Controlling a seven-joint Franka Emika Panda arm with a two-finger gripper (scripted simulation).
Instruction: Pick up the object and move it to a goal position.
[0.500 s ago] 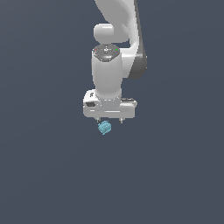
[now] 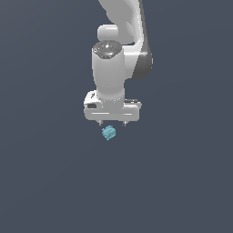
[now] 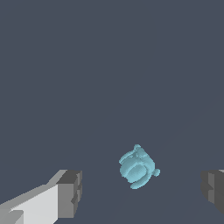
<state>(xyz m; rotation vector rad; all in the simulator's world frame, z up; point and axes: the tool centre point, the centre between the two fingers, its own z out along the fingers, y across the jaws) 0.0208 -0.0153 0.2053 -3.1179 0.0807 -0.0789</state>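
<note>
The object [image 2: 108,133] is a small light cyan-blue lumpy blob on the plain dark grey floor, just below the white gripper [image 2: 112,123] in the exterior view. In the wrist view the object [image 3: 138,167] lies between the two fingers, apart from both and beyond their tips. One finger [image 3: 70,192] shows with a white body and a grey pad; the other finger [image 3: 213,188] is cut by the frame edge. The gripper [image 3: 141,189] is open wide and holds nothing.
The white arm [image 2: 120,50] rises above the gripper and out of the top of the exterior view. The dark grey floor [image 2: 182,182] fills the rest of both views.
The gripper sits slightly higher and further left in the exterior view than half a second ago. The object has not moved.
</note>
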